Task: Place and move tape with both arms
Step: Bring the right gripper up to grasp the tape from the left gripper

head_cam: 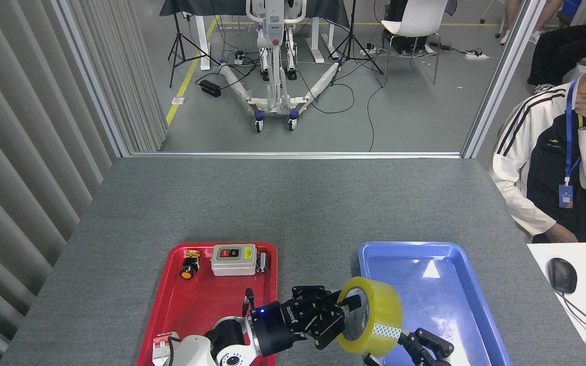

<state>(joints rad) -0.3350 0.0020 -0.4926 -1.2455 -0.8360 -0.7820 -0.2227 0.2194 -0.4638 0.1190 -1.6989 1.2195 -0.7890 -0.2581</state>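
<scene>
Gripping the tape (372, 316), our left fingers (331, 316) clamp its rim beside the blue tray (456, 305). Our right fingers (422, 348) sit just below it, near the blue tray.

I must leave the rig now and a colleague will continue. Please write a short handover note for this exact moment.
Left gripper: shut on the tape, fingers through its core; the roll is held on edge at the left rim of the blue tray.
Right gripper: low at the bottom edge, just right of the roll; open or shut cannot be told.
Red tray: holds a switch box and a small push button.
Done: tape picked up.
Left: setting the tape down and moving it with the right arm.
</scene>
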